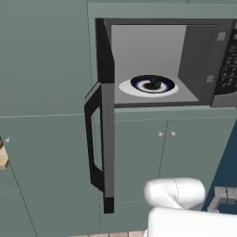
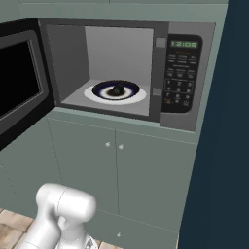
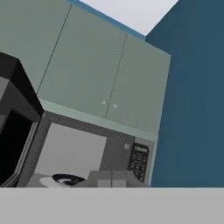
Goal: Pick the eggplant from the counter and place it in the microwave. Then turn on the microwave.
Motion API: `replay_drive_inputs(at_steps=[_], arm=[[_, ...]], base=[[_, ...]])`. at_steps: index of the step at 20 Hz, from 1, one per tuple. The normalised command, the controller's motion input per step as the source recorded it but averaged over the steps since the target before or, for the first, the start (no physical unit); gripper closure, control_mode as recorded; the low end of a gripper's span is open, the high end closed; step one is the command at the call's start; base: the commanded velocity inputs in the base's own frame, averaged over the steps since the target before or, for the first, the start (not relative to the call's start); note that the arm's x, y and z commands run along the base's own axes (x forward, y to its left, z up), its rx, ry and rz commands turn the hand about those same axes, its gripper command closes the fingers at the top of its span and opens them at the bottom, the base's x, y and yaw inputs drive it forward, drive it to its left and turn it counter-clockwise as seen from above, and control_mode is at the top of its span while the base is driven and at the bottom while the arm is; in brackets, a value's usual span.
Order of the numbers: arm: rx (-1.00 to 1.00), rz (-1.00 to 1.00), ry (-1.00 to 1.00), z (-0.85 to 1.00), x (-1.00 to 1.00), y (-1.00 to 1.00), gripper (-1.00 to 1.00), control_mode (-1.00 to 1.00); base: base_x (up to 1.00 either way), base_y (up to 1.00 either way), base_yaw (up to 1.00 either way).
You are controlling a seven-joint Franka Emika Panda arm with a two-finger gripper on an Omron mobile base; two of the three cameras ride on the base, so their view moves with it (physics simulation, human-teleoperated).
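The microwave (image 1: 210, 55) (image 2: 206, 73) is built in among grey-green cabinets, and its door (image 1: 107, 139) (image 2: 19, 82) hangs wide open to the left. Inside, the small dark eggplant (image 1: 155, 84) (image 2: 117, 90) lies in the middle of a white plate with a dark blue ring (image 1: 125, 87) (image 2: 91, 92). The keypad (image 2: 180, 80) and green display (image 2: 184, 44) are on the right of the opening. My gripper (image 3: 112, 181) is shut on nothing. It is low in front of the microwave (image 3: 70, 148), looking up at it, well away from the eggplant.
The open door's black bar handle (image 1: 91, 139) juts out toward me on the left. Cabinet doors with small knobs (image 2: 113, 145) lie below the microwave, and more (image 3: 109, 104) above it. A dark blue wall (image 2: 228, 146) closes the right side. A sliver of beige counter (image 1: 3, 159) shows at far left.
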Motion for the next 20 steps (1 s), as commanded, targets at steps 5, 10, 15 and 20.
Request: replay_drive_inputs(at_steps=[5,10,15,20], arm=[[0.00,-0.05,0.00,-0.14,0.04,0.22,1.00,-1.00],[0.00,-0.04,0.00,-0.19,0.14,0.20,1.00,-1.00],[0.00,-0.05,0.00,-0.19,0.27,0.18,1.00,-1.00],[0.00,-0.07,0.00,-0.12,0.41,0.12,1.00,-1.00]], base=[[0.00,0.00,0.00],[0.00,0.00,0.00],[0.00,0.00,0.00],[0.00,0.00,0.00]])
